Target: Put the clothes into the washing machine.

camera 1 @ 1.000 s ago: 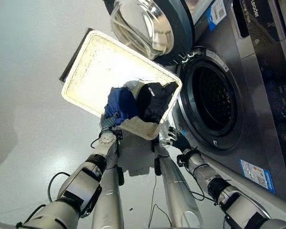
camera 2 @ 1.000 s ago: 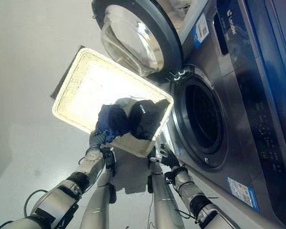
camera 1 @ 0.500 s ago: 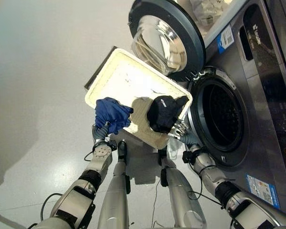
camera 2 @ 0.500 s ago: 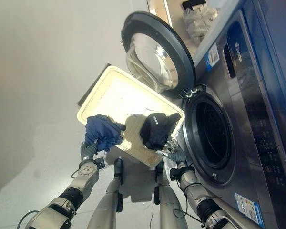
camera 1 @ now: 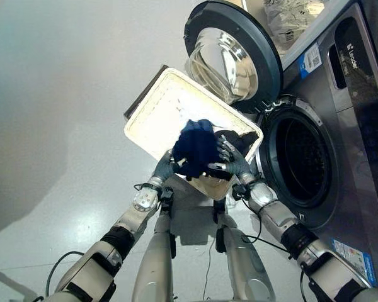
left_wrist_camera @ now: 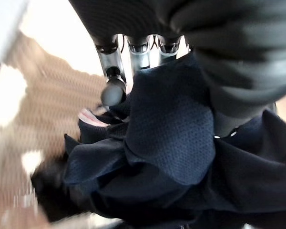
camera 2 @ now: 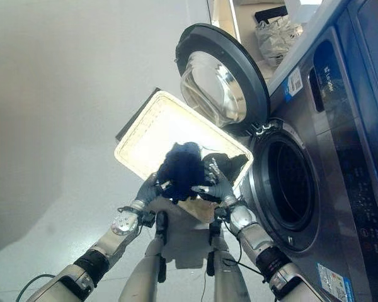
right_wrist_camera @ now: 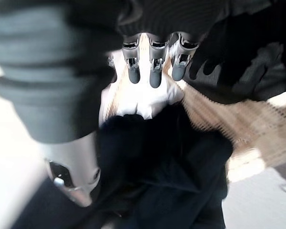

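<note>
Bunching between both hands, the dark blue garment (camera 1: 196, 148) sits above the near end of the white woven basket (camera 1: 164, 107). The left hand (camera 1: 166, 168) is at the garment's lower left side; in its wrist view the blue cloth (left_wrist_camera: 171, 143) is gathered against the palm with the thumb pressed over it and the fingers (left_wrist_camera: 113, 90) reaching past its edge, so this hand grips the garment. The right hand (camera 1: 233, 160) is at the garment's right side, fingers spread along the cloth. In its wrist view the dark fabric (right_wrist_camera: 167, 176) lies under the palm beside the thumb, while the fingers (right_wrist_camera: 155, 76) extend straight out over the basket weave, so this hand is open against the garment rather than curled on it.

Just beyond the right hand's fingers, a black garment (camera 1: 242, 141) lies in the basket's corner. Past the right hand stands the washing machine (camera 1: 340, 145) with its drum opening (camera 1: 305, 160) dark and uncovered. Its round door (camera 1: 236, 53) is swung wide open, above the far side of the basket. Everything stands on a pale grey floor (camera 1: 63, 94).
</note>
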Robot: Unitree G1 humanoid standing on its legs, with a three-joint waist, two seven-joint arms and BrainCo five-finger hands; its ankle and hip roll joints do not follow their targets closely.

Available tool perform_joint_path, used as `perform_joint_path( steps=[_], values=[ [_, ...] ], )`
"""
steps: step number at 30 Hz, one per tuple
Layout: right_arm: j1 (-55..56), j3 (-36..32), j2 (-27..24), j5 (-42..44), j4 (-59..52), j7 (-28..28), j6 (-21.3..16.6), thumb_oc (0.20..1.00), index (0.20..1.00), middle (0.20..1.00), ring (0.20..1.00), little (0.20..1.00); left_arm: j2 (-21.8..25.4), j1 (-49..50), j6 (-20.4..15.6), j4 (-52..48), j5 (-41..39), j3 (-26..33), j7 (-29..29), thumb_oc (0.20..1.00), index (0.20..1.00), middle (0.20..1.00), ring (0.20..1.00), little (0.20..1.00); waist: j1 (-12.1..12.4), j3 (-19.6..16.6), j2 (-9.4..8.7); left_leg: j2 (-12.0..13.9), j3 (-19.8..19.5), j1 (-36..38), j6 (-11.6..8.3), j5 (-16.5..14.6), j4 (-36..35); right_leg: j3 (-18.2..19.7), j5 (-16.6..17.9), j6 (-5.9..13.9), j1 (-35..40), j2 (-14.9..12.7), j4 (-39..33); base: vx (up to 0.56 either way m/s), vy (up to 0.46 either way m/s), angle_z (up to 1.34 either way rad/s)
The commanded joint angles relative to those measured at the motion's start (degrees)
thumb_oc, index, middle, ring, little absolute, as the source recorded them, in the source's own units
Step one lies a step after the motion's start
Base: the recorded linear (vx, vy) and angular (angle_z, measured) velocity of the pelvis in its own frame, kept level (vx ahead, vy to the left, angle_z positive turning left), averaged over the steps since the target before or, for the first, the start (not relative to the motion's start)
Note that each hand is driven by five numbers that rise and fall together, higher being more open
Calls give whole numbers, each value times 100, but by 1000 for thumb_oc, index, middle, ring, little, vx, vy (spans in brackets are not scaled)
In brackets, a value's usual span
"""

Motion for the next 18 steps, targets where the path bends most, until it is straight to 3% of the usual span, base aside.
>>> perform_joint_path(
  steps=[1,13,18],
  values=[
    [-137,47,-213,173,-260,142,54,1000,1000,1000,1000,1000,-46,-231,-257,-642,-580,-111,-997,200,200,200,200,200,-36,-55,194,-580,193,101,193,-591,149,-254,-59,221,0,133,-14,-8,1,5],
    [-215,115,-115,625,-52,213,265,1000,1000,1000,1000,1000,192,-271,435,-1458,-1278,-381,-2149,200,200,200,200,200,10,-55,264,-602,229,252,207,-614,51,-278,-24,253,152,73,-125,-4,-1,5],
    [-231,114,-89,1336,62,612,515,1000,1000,1000,1000,1000,265,-273,663,-1732,-1332,-546,-2407,200,200,200,200,200,9,-55,302,-598,250,286,207,-617,9,-278,-17,242,185,70,-171,0,0,0]
  ],
)
